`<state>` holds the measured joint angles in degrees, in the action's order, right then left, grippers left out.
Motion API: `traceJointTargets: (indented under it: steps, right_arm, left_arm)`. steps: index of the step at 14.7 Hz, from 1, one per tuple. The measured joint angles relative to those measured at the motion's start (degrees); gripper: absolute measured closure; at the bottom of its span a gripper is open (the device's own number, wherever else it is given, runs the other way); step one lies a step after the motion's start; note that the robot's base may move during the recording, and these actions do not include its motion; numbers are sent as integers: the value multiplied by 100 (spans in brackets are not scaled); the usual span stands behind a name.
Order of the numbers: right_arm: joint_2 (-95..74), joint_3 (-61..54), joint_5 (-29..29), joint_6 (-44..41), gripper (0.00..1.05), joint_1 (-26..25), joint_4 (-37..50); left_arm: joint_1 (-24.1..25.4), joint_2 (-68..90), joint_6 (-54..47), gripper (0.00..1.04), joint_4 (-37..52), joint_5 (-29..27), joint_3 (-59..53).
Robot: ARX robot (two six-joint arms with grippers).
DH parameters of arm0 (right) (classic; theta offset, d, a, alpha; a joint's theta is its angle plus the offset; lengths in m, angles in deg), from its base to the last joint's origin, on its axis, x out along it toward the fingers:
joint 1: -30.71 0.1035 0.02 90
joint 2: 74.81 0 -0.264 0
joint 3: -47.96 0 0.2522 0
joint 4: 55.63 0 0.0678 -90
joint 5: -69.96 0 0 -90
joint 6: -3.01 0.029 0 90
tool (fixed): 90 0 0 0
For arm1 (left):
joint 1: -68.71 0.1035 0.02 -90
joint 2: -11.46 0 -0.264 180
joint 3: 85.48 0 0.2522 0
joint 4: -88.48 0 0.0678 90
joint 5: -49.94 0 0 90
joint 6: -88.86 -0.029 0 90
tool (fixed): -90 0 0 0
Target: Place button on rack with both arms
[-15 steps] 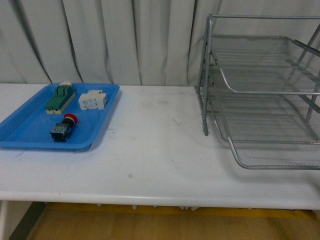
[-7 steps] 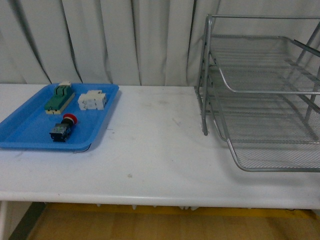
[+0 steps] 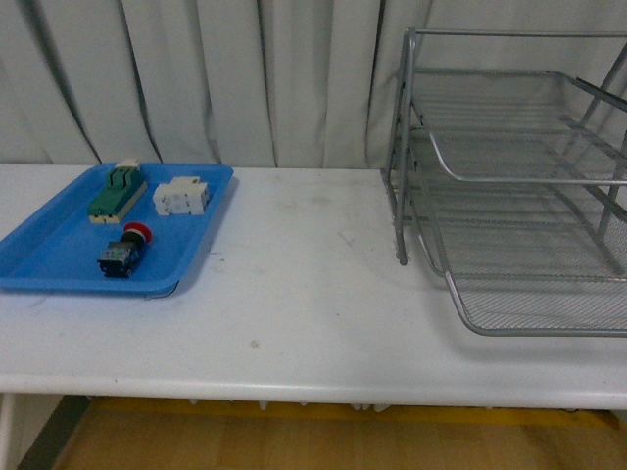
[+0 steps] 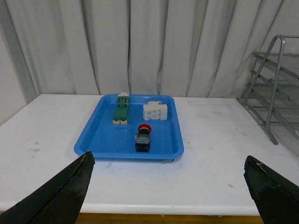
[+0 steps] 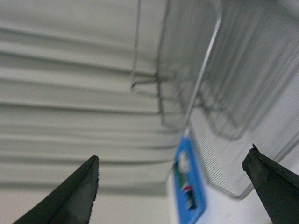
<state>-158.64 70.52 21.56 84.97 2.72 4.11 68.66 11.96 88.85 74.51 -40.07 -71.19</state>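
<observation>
The button [image 3: 122, 251], red cap on a black-and-blue body, lies on its side in the blue tray [image 3: 59, 257] at the table's left; it also shows in the left wrist view [image 4: 143, 138] and, blurred, in the right wrist view [image 5: 188, 190]. The silver wire rack [image 3: 519, 186] stands at the right, its lowest shelf pulled forward. Neither arm shows in the front view. My left gripper [image 4: 170, 191] is open and empty, off the table's front edge, well short of the button. My right gripper [image 5: 173, 191] is open and empty, tilted beside the rack [image 5: 210, 93].
A green-topped beige block [image 3: 118, 192] and a white block [image 3: 181, 196] lie at the back of the blue tray. Pleated grey curtains hang behind the white table [image 3: 304, 294]. The table's front edge runs across the lower front view.
The rack's lowest shelf sits slightly further forward than a second ago. The button and tray have not moved.
</observation>
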Motion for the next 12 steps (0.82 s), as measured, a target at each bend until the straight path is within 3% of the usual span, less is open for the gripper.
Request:
traceJointTargets:
  steps: [1,2,3,5,6,8,12]
  right_arm:
    - [1082,146,-619,-730,14,52,-1456]
    - [2516,212,-1281,-2282,27,153,-2789]
    - [3838,234,-1550,-3989,40,223,-3936]
    - [5383,-11,-2083,-6743,68,761,-5233]
    - [5650,-201,-2334,-7469,80,1027,-5418]
    - [6078,-337,-2800,-8006,103,1451,-5580]
    - [6664,-579,-3370,-8153,103,2028,-5971]
  left_arm:
    - [0,0,-2,7,0,-2,0]
    - [0,0,-2,7,0,2,0]
    - [0,0,0,7,0,0,0]
    - [0,0,0,7,0,0,0]
    - [0,0,0,7,0,0,0]
    - [0,0,0,7,0,0,0]
    - [0,0,0,7,0,0,0]
